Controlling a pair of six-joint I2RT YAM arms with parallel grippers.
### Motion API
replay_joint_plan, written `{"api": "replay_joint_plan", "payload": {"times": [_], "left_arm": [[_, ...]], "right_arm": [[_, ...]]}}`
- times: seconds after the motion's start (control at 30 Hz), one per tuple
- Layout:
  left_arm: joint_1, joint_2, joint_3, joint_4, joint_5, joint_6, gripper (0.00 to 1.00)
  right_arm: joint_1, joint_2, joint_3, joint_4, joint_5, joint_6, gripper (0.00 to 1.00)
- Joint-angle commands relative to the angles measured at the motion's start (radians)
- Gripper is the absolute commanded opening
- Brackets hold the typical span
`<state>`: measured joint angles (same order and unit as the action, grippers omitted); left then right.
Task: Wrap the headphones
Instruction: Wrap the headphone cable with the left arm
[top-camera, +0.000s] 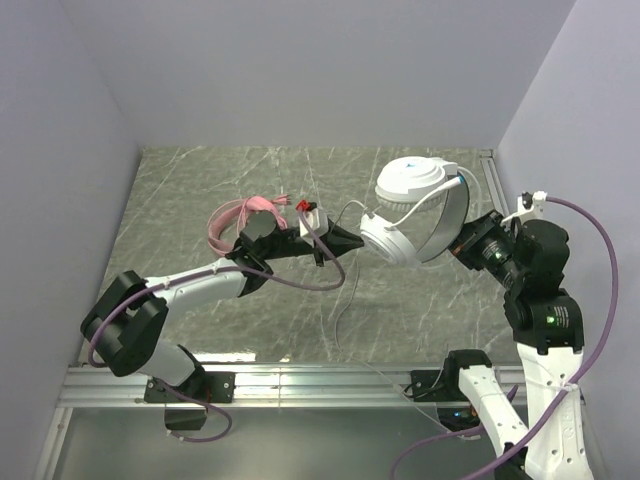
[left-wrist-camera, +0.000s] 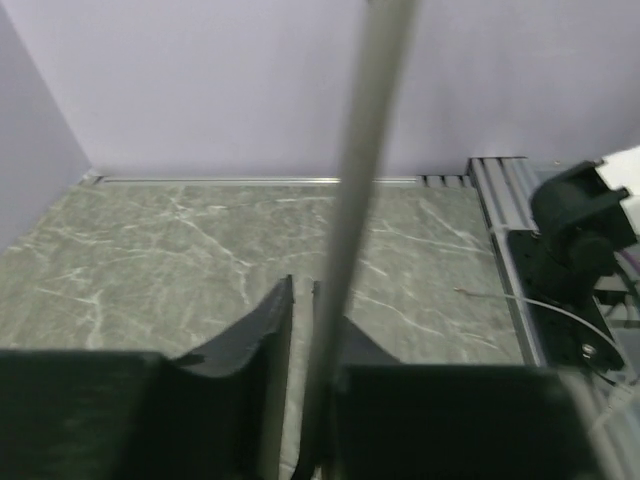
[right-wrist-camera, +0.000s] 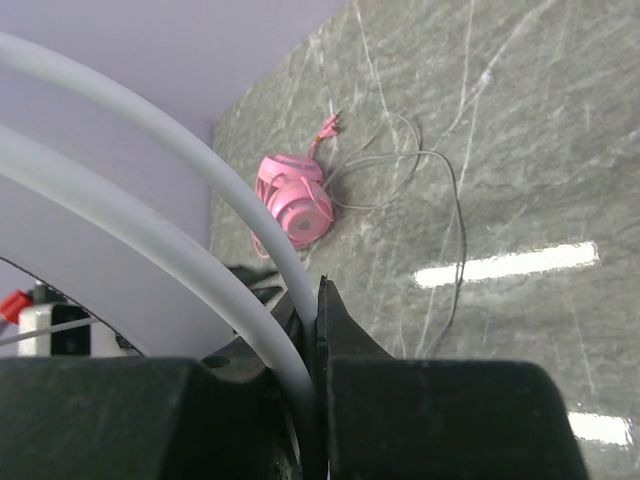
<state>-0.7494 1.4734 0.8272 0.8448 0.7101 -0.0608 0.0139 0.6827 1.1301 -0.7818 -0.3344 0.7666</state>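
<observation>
The white headphones (top-camera: 408, 182) hang above the table, earcups stacked, with my right gripper (top-camera: 462, 236) shut on the headband (right-wrist-camera: 200, 205). In the right wrist view, that gripper (right-wrist-camera: 312, 292) pinches the white band between its fingers. Their thin cable (left-wrist-camera: 360, 170) runs down through my left gripper (left-wrist-camera: 303, 287), whose jaws have narrowed to a slit around it, the cable pressed to the right finger. From above, the left gripper (top-camera: 348, 240) sits just left of the lower earcup. The pink headphones (top-camera: 240, 215) lie folded on the table behind the left arm, also visible from the right wrist (right-wrist-camera: 295, 205).
Loops of thin grey cable (right-wrist-camera: 452, 205) trail over the marble tabletop (top-camera: 200, 190) near the pink set. An aluminium rail (left-wrist-camera: 500, 225) runs along the right edge, and another (top-camera: 300, 385) along the near edge. Purple walls enclose three sides.
</observation>
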Motion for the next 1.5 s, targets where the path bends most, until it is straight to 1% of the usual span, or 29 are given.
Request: {"api": "replay_joint_plan", "payload": {"times": [0.0, 0.03, 0.07, 0.1, 0.17, 0.27, 0.33, 0.4, 0.47, 0.53, 0.7, 0.8, 0.87, 0.97, 1.03, 1.1, 1.17, 1.2, 1.27, 1.37, 1.43, 1.47], "left_arm": [[-0.005, -0.056, -0.031, 0.054, 0.097, 0.029, 0.13], [-0.013, -0.056, -0.030, 0.015, 0.103, 0.041, 0.09], [-0.019, -0.058, -0.025, -0.013, 0.106, 0.086, 0.02], [-0.025, -0.058, -0.019, -0.039, 0.103, 0.105, 0.00], [-0.054, -0.061, -0.020, -0.096, 0.091, 0.160, 0.01], [-0.090, -0.071, -0.025, -0.139, 0.069, 0.202, 0.01], [-0.111, -0.079, -0.036, -0.177, 0.057, 0.213, 0.00], [-0.125, -0.082, -0.068, -0.181, 0.040, 0.223, 0.01], [-0.139, -0.090, -0.103, -0.146, 0.000, 0.210, 0.01], [-0.140, -0.087, -0.157, -0.070, -0.014, 0.187, 0.00], [-0.140, -0.070, -0.160, -0.056, -0.014, 0.162, 0.01], [-0.146, -0.070, -0.161, -0.050, -0.009, 0.131, 0.01], [-0.171, -0.070, -0.168, -0.058, -0.021, 0.118, 0.00], [-0.229, -0.070, -0.198, -0.050, -0.098, 0.087, 0.01], [-0.281, -0.055, -0.218, -0.014, -0.159, 0.031, 0.01], [-0.321, -0.041, -0.241, 0.036, -0.188, 0.001, 0.01], [-0.344, -0.028, -0.273, 0.080, -0.201, -0.039, 0.01], [-0.364, -0.027, -0.286, 0.118, -0.213, -0.053, 0.00], [-0.381, -0.031, -0.310, 0.143, -0.219, -0.091, 0.01], [-0.419, -0.044, -0.312, 0.103, -0.242, -0.102, 0.01], [-0.441, -0.050, -0.313, 0.082, -0.259, -0.099, 0.00], [-0.444, -0.051, -0.322, 0.089, -0.259, -0.103, 0.00]], "right_arm": [[-0.006, -0.023, 0.004, 0.122, -0.031, 0.066, 0.00], [-0.005, -0.028, 0.002, 0.124, -0.029, 0.074, 0.00], [-0.005, -0.029, 0.002, 0.124, -0.029, 0.077, 0.00], [-0.005, -0.032, 0.003, 0.127, -0.026, 0.082, 0.00], [-0.005, -0.040, 0.003, 0.128, -0.023, 0.088, 0.00], [-0.005, -0.046, 0.005, 0.127, -0.017, 0.091, 0.00], [-0.005, -0.051, 0.003, 0.128, -0.012, 0.100, 0.00], [-0.005, -0.057, 0.002, 0.131, -0.011, 0.108, 0.00], [-0.005, -0.064, 0.005, 0.130, -0.006, 0.115, 0.00], [-0.005, -0.072, 0.007, 0.130, 0.001, 0.122, 0.00], [-0.003, -0.074, -0.006, 0.139, 0.020, 0.134, 0.00], [-0.005, -0.084, -0.045, 0.170, 0.053, 0.170, 0.00], [-0.005, -0.097, -0.065, 0.185, 0.072, 0.183, 0.00], [-0.005, -0.087, -0.076, 0.174, 0.120, 0.198, 0.00], [-0.005, -0.083, -0.085, 0.171, 0.135, 0.227, 0.00], [-0.005, -0.100, -0.105, 0.193, 0.144, 0.255, 0.00], [-0.005, -0.110, -0.116, 0.196, 0.193, 0.270, 0.00], [-0.005, -0.115, -0.116, 0.199, 0.207, 0.263, 0.00], [-0.003, -0.106, -0.089, 0.176, 0.261, 0.237, 0.00], [-0.005, -0.066, -0.069, 0.200, 0.223, 0.174, 0.00], [-0.005, -0.045, -0.061, 0.205, 0.207, 0.172, 0.00], [-0.005, -0.043, -0.081, 0.245, 0.172, 0.175, 0.00]]}}
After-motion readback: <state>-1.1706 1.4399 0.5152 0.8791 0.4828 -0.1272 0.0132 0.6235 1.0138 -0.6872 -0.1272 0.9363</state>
